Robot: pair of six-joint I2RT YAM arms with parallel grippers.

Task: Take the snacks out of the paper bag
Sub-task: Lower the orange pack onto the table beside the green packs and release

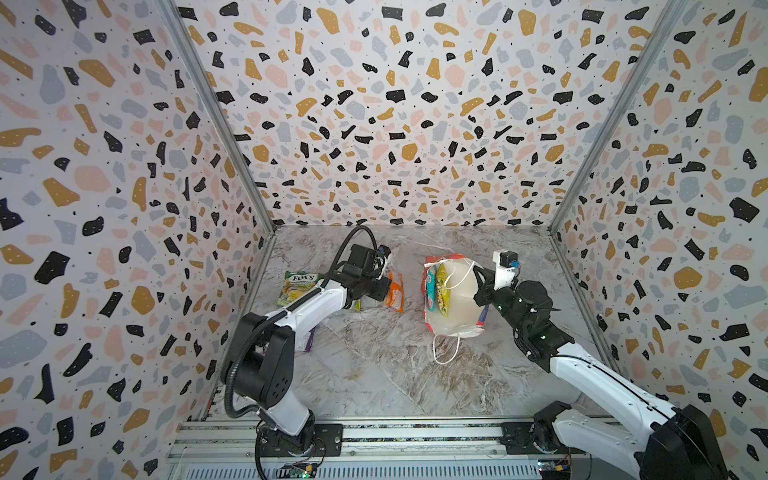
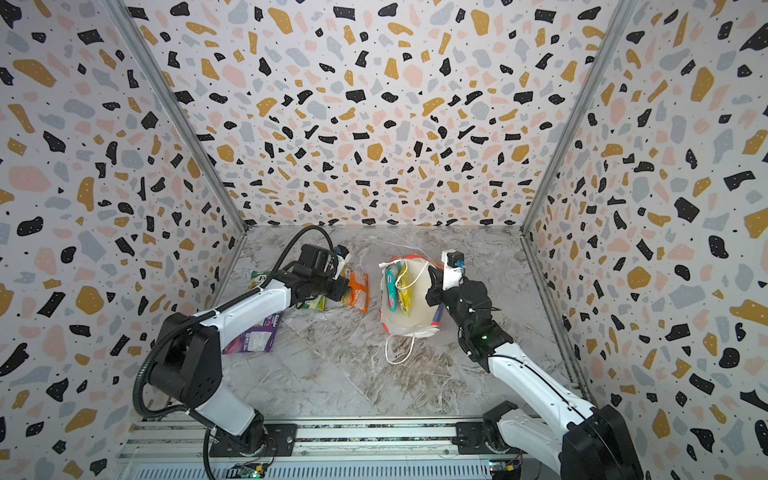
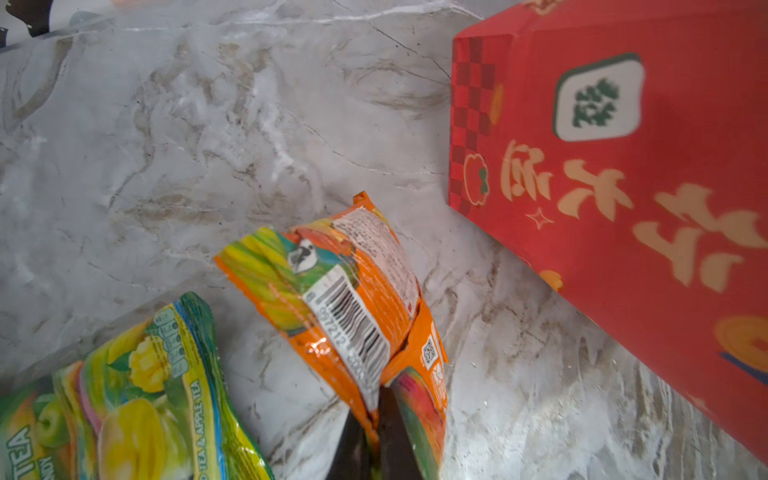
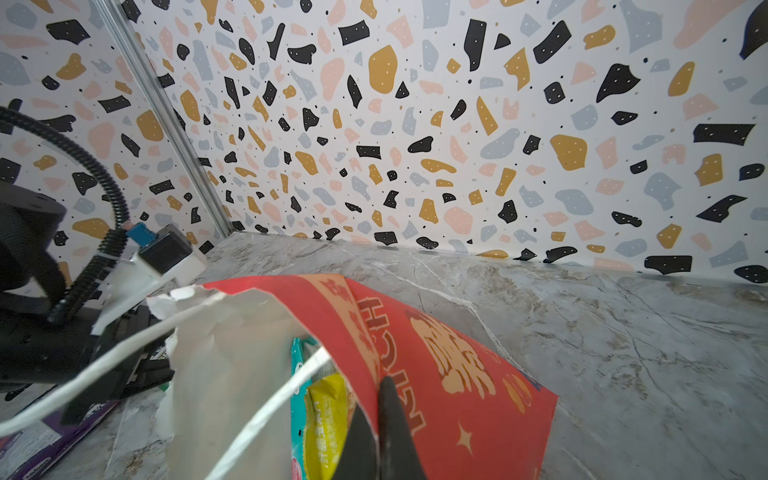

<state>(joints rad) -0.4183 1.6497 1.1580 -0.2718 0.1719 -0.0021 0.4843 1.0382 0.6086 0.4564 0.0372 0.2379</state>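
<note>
The red paper bag [image 1: 455,307] stands open in both top views, white lining showing. My right gripper [image 4: 376,388] is shut on its right wall rim [image 2: 434,270]. Inside stand a teal packet [image 1: 432,286] and a yellow packet [image 1: 444,291], also seen in the right wrist view as the teal packet [image 4: 297,415] and the yellow one [image 4: 326,415]. My left gripper [image 3: 376,401] is shut on the edge of the orange packet [image 3: 353,291], just left of the bag [image 3: 623,187]. A green-yellow FOX'S packet [image 1: 299,286] and another [image 3: 145,395] lie on the table. A purple packet [image 2: 253,336] lies partly under my left arm.
The bag's white cord handle [image 1: 446,349] trails onto the marble table [image 1: 374,374] toward the front. Patterned walls [image 1: 124,208] close in the left, back and right sides. A metal rail [image 1: 374,436] runs along the front edge.
</note>
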